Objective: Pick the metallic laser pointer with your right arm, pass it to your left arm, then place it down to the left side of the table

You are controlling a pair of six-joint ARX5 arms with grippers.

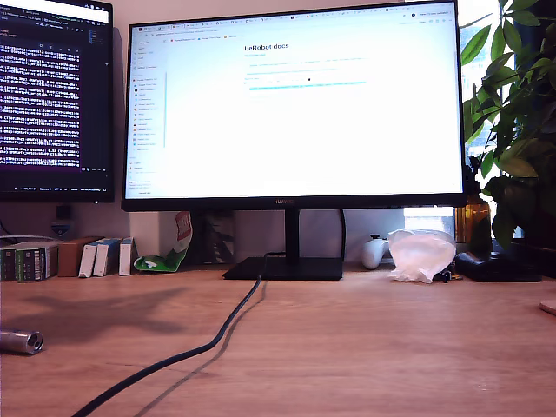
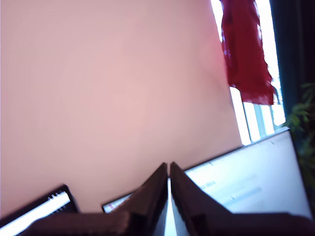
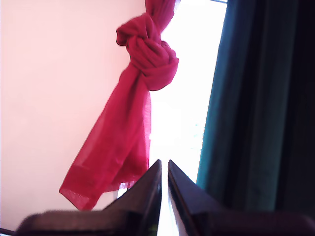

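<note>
Laser pointer: the metallic laser pointer [image 1: 20, 340] is seen lying on the table [image 1: 365, 347] at the exterior view's left edge — dark round opening turned toward the view's right.
First gripper: my first gripper [image 2: 169, 169] is raised toward a pink wall, fingers pressed together, nothing held.
Second gripper: my second gripper [image 3: 164, 167] — fingertips nearly closed, empty, aimed at a knotted red cloth [image 3: 130, 118].
Writing: "LeRobot docs" is read on the central monitor [image 1: 295, 104]; "HUAWEI" on its lower bezel.
Cable: a black cable [image 1: 187, 352] is laid across the table.

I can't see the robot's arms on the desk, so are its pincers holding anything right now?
No. My first pincer and my second pincer are both shut on nothing, pointing up at the wall. The metallic laser pointer lies on the table.
</note>
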